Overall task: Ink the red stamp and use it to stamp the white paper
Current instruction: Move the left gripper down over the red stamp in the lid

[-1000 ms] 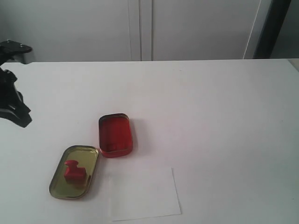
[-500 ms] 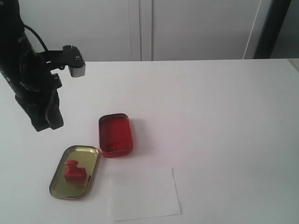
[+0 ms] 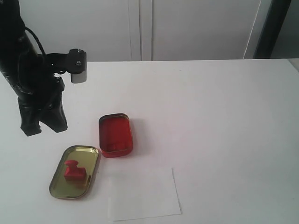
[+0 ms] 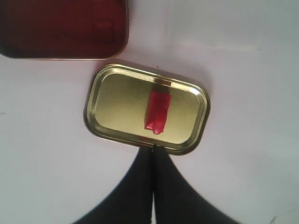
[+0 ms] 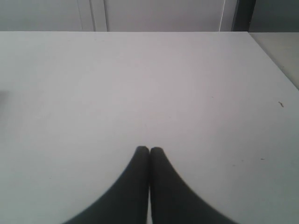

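A: Two grippers, both empty. The left gripper (image 4: 153, 150) has its jaws pressed together and hangs over the table at 9 o'clock of the red ink tin (image 3: 115, 135). The right gripper (image 5: 149, 150) is likewise closed.
B: Stamp?
A: The red stamp (image 3: 74, 171) lies in the gold tin (image 3: 60, 187), at 7 o'clock of the ink tin. The white paper (image 3: 144, 193) is at 5 o'clock.

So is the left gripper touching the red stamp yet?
Apart. The exterior view shows bare table between the shut left gripper and the red stamp, which lies inside the gold tin lid.
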`<state>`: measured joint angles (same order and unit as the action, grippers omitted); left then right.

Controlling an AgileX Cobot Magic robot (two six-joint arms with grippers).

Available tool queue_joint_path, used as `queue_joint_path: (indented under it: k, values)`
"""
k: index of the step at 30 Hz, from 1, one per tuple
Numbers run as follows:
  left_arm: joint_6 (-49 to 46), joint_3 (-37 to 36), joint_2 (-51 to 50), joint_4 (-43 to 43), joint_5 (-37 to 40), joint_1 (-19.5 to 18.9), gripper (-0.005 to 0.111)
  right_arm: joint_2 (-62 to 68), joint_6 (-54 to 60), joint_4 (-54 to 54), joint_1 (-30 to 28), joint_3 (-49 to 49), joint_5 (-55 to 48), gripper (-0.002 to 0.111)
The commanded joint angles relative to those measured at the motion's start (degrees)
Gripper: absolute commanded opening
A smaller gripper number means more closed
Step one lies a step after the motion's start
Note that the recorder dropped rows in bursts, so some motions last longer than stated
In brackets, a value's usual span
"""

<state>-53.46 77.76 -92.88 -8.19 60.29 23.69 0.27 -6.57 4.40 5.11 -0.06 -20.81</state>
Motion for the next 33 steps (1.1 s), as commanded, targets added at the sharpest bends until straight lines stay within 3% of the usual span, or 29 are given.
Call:
queue_joint_path:
  k: [1,5,14,22,33]
  values:
    - [-0.6,0.2,0.2,1.5,0.3,2.8,0.000,-0.3,-1.1,0.0,0.0,0.1,0.8,0.000]
    - [0.0,0.2,0.2,4.7,-0.3,5.1,0.000,-0.3,-1.1,0.0,0.0,0.1,0.8,0.000]
    - [-7.1,0.0,-2.9,4.3,0.9,5.1,0.000,-0.3,-1.1,0.0,0.0,0.1,0.8,0.000]
    - [-8.0,0.0,-6.5,5.5,0.8,5.1,0.000,-0.3,-1.1,0.0,0.0,0.1,0.8,0.000]
    - [-6.5,-6.8,-6.4,5.6,-5.5,5.1,0.000,-0.3,-1.1,0.0,0.0,0.1,0.8,0.000]
